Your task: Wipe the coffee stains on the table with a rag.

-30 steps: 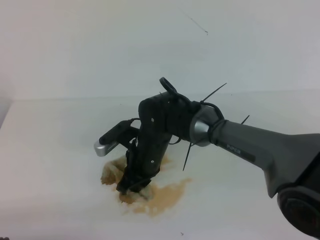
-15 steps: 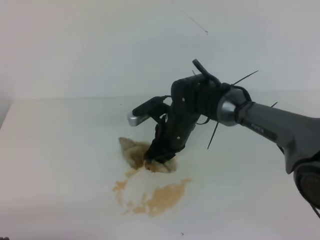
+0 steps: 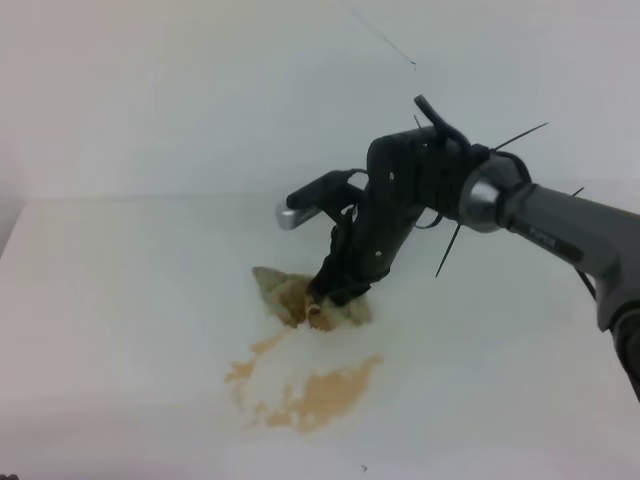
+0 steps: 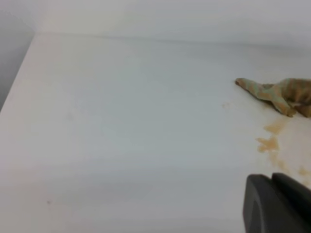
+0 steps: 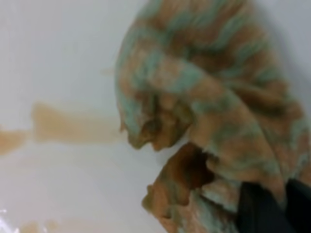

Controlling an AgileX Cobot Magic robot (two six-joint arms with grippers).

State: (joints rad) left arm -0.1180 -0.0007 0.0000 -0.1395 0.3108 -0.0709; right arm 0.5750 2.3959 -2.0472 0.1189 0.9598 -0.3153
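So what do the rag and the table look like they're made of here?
The rag looks like soft, fuzzy woven or terry cloth: limp folds, greenish-grey with brown wet blotches, pinched in the right gripper. The table looks like a smooth, hard white laminate or painted board, though which one is unclear: the coffee stains sit on top as a thin film rather than soaking in.

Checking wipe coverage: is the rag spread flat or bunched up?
Bunched up: the rag lies crumpled in folds on the table, pinched by the right pincer.
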